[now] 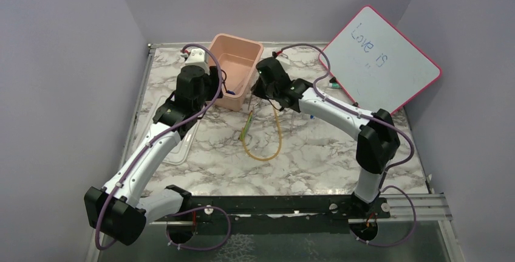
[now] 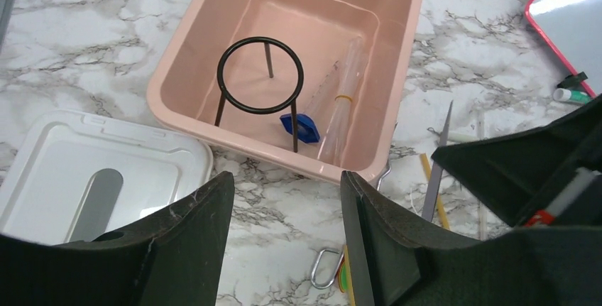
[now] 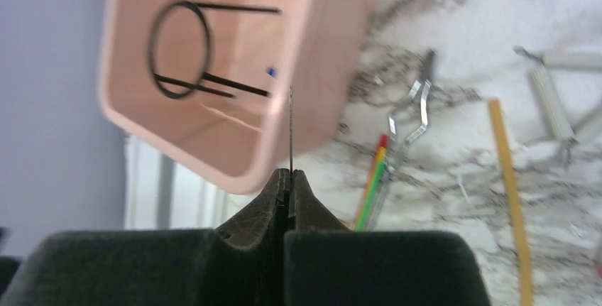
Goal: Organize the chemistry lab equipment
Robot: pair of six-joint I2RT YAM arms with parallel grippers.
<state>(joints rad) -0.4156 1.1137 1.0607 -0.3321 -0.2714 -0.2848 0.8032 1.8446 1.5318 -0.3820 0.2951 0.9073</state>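
Your right tool (image 3: 287, 175) is clenched on a thin strip (image 3: 291, 128), tub (image 3: 326, 36) just ahead, likely so it drops in; your left tool (image 2: 284, 192) hangs released.

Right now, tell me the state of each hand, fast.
Left hand: open, empty.
Right hand: shut on a thin metal strip.

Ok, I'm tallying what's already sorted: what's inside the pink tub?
A black wire ring stand, a small blue piece and clear tubes banded together, leaning against one side wall of the pink tub. Its near wall hides the floor strip just behind it.
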